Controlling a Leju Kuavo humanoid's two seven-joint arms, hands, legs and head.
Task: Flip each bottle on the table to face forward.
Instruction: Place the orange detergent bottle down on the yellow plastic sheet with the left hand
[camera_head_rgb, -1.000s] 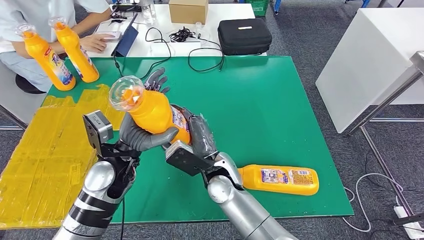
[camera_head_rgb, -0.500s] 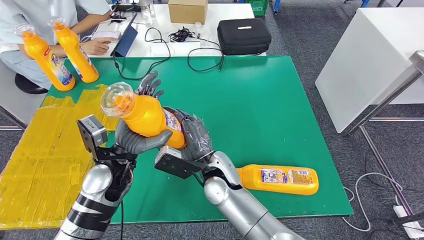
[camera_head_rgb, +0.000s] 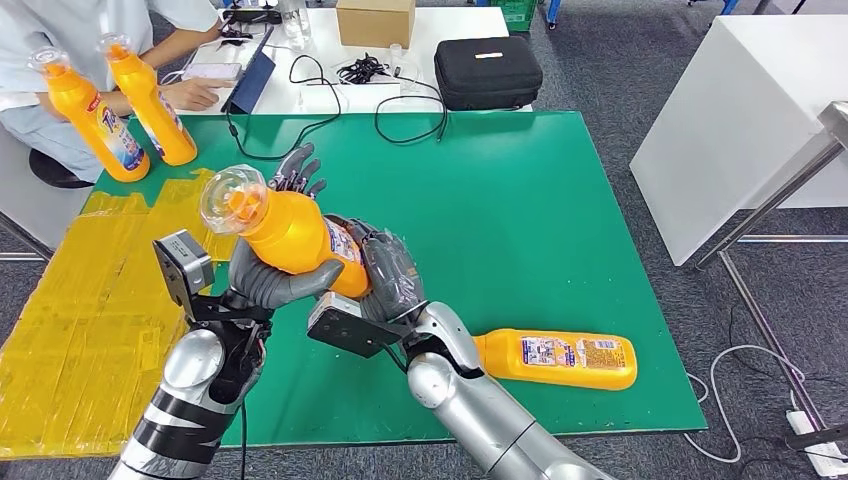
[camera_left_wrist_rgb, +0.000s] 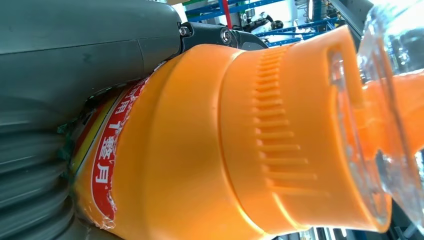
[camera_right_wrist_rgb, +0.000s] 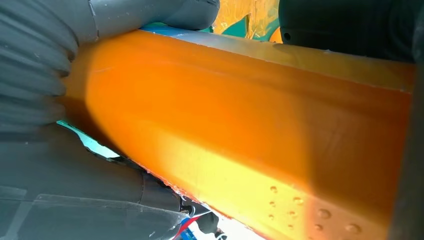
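Note:
Both my hands hold one orange bottle with a clear cap in the air above the left part of the green mat, cap tilted up and to the left. My left hand cradles its middle, thumb underneath. My right hand grips its base end. The left wrist view shows the orange bottle with its red label against my left hand. In the right wrist view the bottle's body lies across my right hand. A second orange bottle lies on its side, label up, near the mat's front right.
Two more orange bottles stand upright at the far left by a seated person. A yellow sheet covers the table's left. Behind are a white table with cables, a black case and a cardboard box.
Both hands have carried the held bottle a little left and down, its cap tilting further left. Over the last half second it has barely moved. The lying bottle is unchanged.

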